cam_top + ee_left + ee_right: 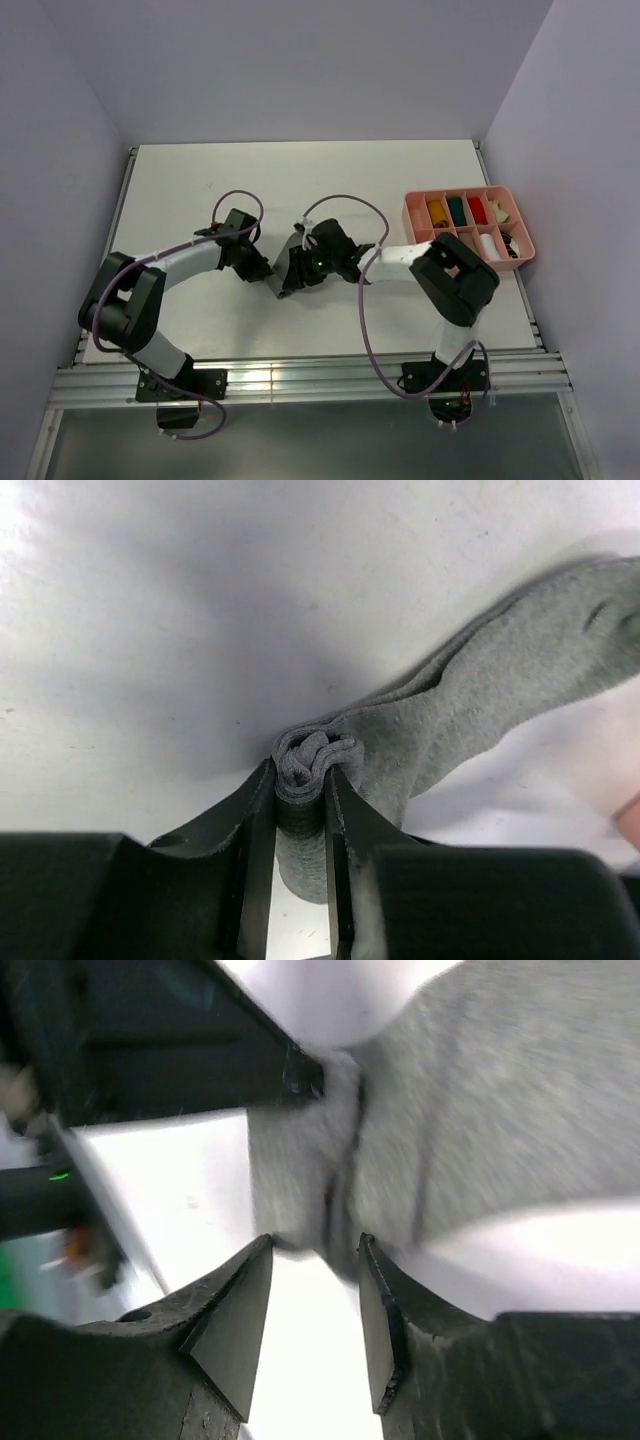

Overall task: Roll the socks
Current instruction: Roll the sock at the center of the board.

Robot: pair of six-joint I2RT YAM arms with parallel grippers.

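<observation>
— Where is your grey sock (480, 690)?
— Mid-surface (150, 630), between your arms. Your left claw (300, 770) pinches its bunched end tight; the rest stretches away to the right.
— And your right claw (315, 1250)?
— Its jaws are parted, with the tips right at the fabric and nothing between them. That view is blurred.

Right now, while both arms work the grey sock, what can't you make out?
Top view: grey sock mostly hidden under left end effector and right end effector.
Right wrist view: motion blur; whether the tips touch the sock is unclear.
Left wrist view: sock's far end cut off by the right edge.
Top view: pink tray's contents too small to identify.
</observation>
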